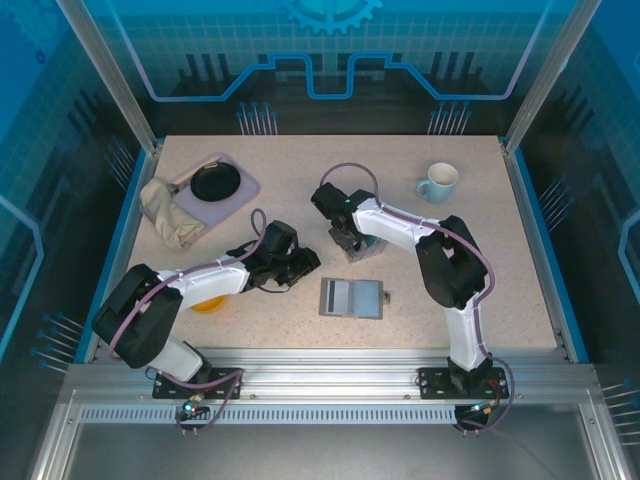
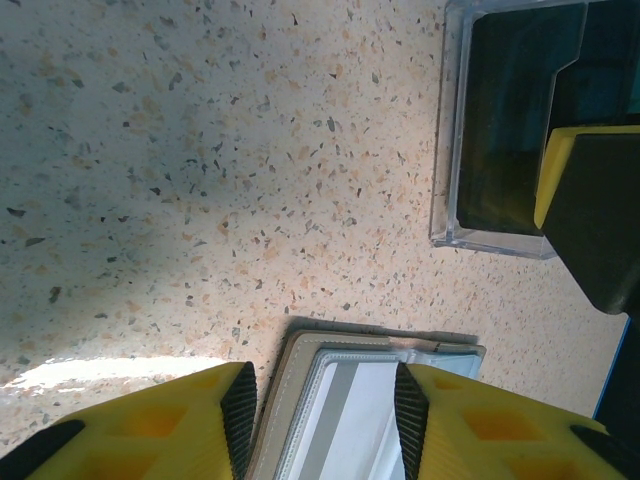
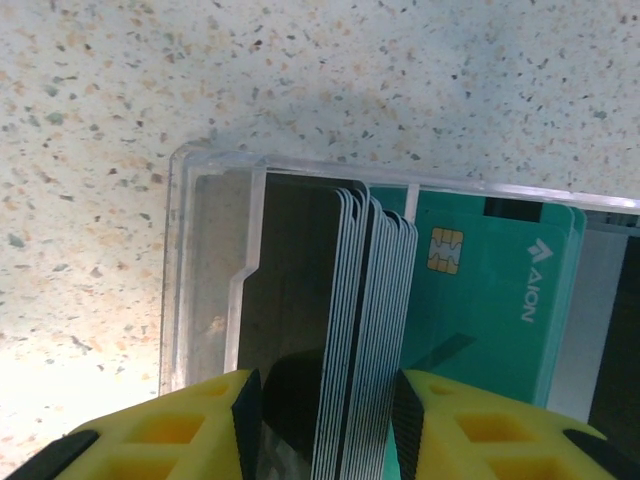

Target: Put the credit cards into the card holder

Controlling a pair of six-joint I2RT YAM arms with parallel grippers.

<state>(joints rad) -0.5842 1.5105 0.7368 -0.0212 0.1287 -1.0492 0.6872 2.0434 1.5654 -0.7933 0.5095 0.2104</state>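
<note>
The card holder [image 1: 352, 297] lies open on the table, grey outside with pale-blue pockets. In the left wrist view its corner [image 2: 350, 400] shows between my left gripper's [image 2: 322, 400] spread yellow fingers, with nothing held. My left gripper [image 1: 298, 264] hovers just left of the holder. The credit cards [image 3: 375, 300] stand on edge as a stack in a clear slotted plastic box [image 3: 200, 260], beside a teal card [image 3: 480, 290] with a chip. My right gripper [image 3: 322, 400] is open and straddles the stack from above, with a gap on the left side. The same gripper [image 1: 350, 238] sits over the box [image 1: 362, 250].
A pale-blue mug [image 1: 437, 182] stands at the back right. At the back left, a lilac tray [image 1: 240, 196] holds a black pan [image 1: 214, 181], with a beige cloth [image 1: 165, 215] beside it. A yellow object [image 1: 208, 303] lies under the left arm.
</note>
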